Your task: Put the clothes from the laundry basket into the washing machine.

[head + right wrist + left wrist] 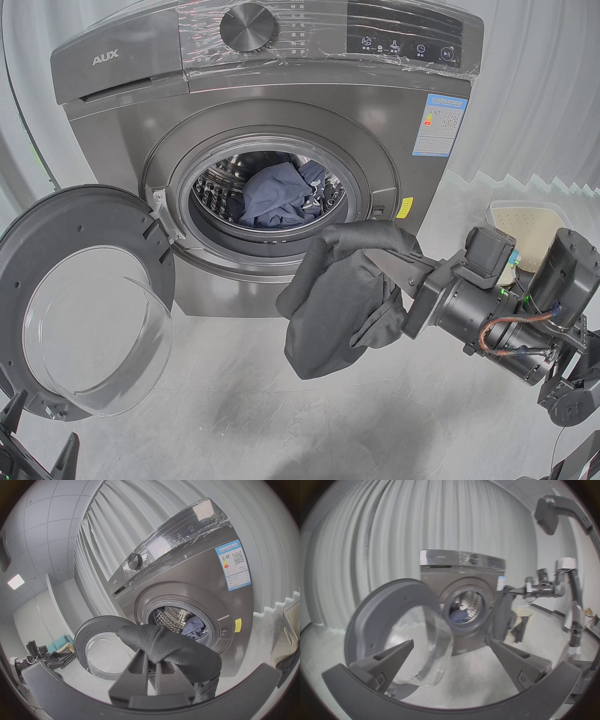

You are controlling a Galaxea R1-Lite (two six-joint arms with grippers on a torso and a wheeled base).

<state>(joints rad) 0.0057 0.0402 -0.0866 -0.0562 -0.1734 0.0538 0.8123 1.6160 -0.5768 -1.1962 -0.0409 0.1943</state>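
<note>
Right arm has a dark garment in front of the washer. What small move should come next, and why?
Probably push the right gripper forward into the drum: it is shut on the dark garment, which hangs just outside the drum.

Washer point(106, 134): metallic grey all over. Knob point(247, 27): brushed silver.
Door point(75, 212): dark grey rim, clear glass.
Drum point(215, 187): bright steel, rows of small holes.
Navy clothes point(275, 194): plain dark blue, one fold with pale specks.
Black garment point(340, 300): charcoal-black, no print; fine mesh weave in the right wrist view.
Label point(439, 125): white, blue border, coloured bars.
Sticker point(404, 207): yellow.
Basket point(531, 228): cream, dotted with holes.
Curtain point(537, 81): pale grey-white, vertical folds.
Floor point(237, 387): light grey, faint marbling.
Right claw point(151, 667), left claw point(450, 644): dark grey; left pads point(408, 647) finely ribbed.
</note>
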